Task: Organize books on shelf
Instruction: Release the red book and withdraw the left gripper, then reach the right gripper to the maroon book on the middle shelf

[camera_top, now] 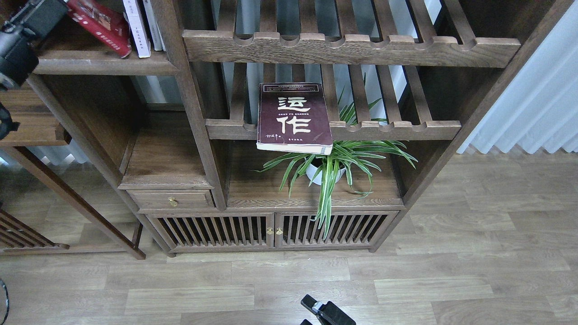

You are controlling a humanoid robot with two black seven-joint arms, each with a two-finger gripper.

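Note:
The dark maroon book (293, 117) with big white characters lies flat on the middle slatted rack, its near end overhanging the front rail. The bright red book (99, 27) stands on the solid plank shelf (104, 67) at the upper left, tilted steeply with its top towards the left. The pale white-lavender book (136, 29) stands upright right of it. My left gripper (38, 18) is a dark shape at the red book's upper end; its fingers cannot be told apart. Only the tip of my right gripper (321, 311) shows at the bottom edge, far below the rack.
Thin white-spined books (152, 25) stand right of the pale book against the post. A second slatted rack (352, 47) runs above the maroon book. A potted spider plant (332, 167) sits below it. A drawer (171, 199) and slatted cabinet doors (271, 230) are underneath.

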